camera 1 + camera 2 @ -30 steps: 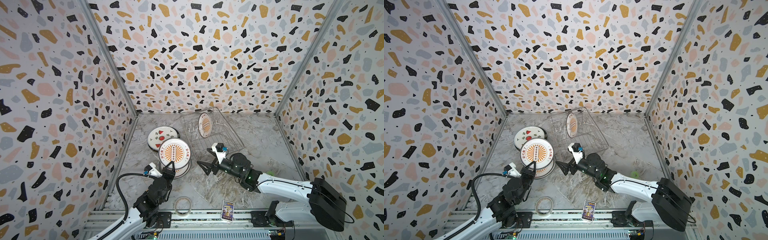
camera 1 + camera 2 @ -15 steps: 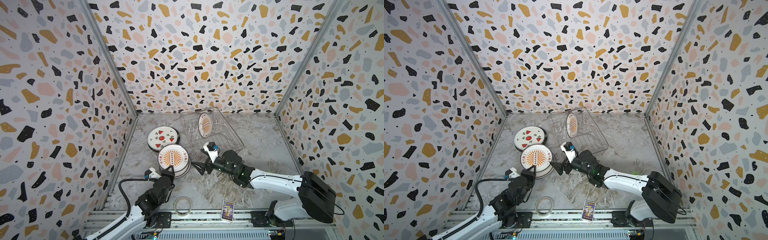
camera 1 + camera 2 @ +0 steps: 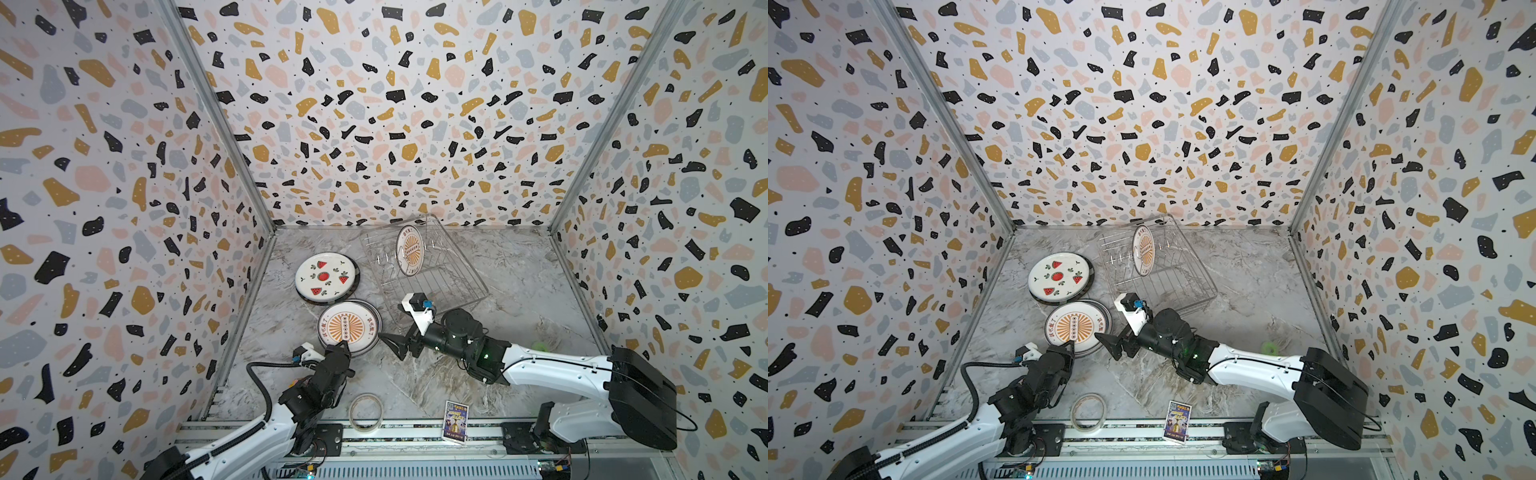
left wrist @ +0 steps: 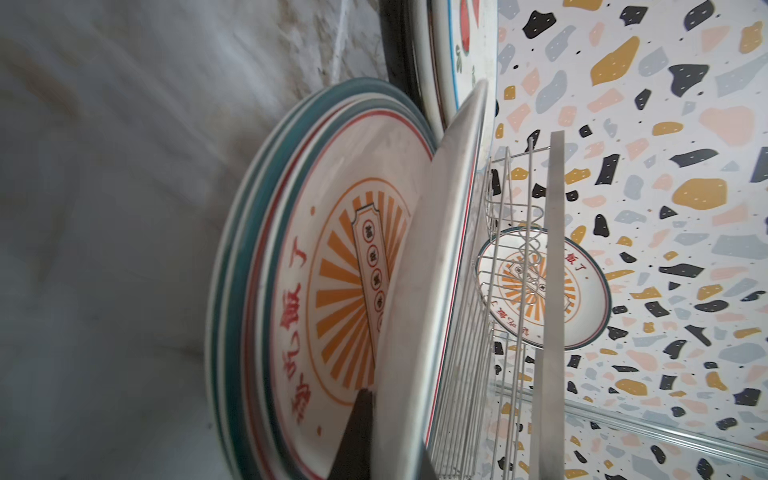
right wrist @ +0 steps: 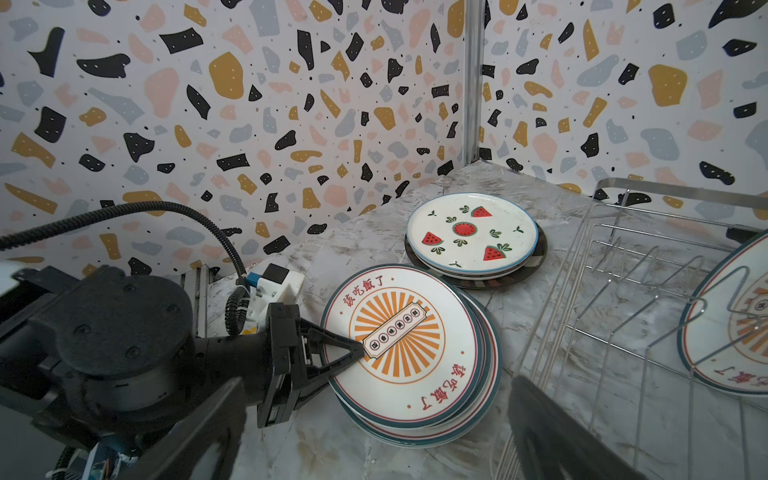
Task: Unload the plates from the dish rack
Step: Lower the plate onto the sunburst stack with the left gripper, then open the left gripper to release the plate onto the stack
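Note:
A sunburst plate [image 3: 349,326] tops the near stack of plates at the left. My left gripper [image 3: 344,348] is shut on its near rim. In the left wrist view that plate [image 4: 432,291] is tipped up off the stack [image 4: 291,266] on the held side, with one finger [image 4: 357,436] on its face. My right gripper [image 3: 400,345] hangs open just right of the stack, with nothing in it. The silver dish rack [image 3: 440,286] stands behind and holds one upright sunburst plate [image 3: 409,250]. A second stack topped by a watermelon plate [image 3: 326,276] lies further back.
A tape ring [image 3: 365,411] and a small printed card [image 3: 456,419] lie at the front edge. A small green object [image 3: 540,345] sits on the marble floor [image 3: 519,299] behind the right arm. Patterned walls close in the left, back and right.
My left gripper has lowered the sunburst plate from above the near stack down onto it and drawn back a little. My right gripper has swung left toward the stack, still open.

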`<state>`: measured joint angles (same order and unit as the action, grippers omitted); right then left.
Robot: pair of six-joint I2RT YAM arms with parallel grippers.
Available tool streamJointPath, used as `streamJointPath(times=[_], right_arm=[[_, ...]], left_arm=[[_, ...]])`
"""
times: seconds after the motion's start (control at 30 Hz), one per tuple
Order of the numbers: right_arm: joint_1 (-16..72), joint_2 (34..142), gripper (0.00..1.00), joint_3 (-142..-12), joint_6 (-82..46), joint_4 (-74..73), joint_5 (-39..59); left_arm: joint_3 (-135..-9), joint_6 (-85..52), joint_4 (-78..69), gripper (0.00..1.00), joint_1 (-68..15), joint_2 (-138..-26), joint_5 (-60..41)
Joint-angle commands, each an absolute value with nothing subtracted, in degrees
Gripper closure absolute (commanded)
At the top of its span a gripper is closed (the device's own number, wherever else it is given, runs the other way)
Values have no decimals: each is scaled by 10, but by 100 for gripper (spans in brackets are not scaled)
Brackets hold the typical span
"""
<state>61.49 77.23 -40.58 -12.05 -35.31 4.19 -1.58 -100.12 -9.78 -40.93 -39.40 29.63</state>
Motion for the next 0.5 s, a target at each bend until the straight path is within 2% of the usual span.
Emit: streamJointPath(times=[0.0, 0.13, 0.23, 0.4, 0.47], right_arm=[[623, 747, 1, -406, -106, -344, 15], [625, 741, 1, -398, -103, -344, 0], [625, 739, 1, -396, -102, -344, -3], [626, 734, 1, -391, -101, -343, -8], [626, 731, 1, -389, -100, -343, -11]], left_arm=[[-40, -1006, -137, 100, -406, -408, 298], [-38, -1009, -140, 100, -406, -422, 300], [-36, -1004, -161, 78, -405, -426, 299], [-40, -1000, -149, 63, -404, -423, 310], [-44, -997, -136, 60, -404, -420, 321]])
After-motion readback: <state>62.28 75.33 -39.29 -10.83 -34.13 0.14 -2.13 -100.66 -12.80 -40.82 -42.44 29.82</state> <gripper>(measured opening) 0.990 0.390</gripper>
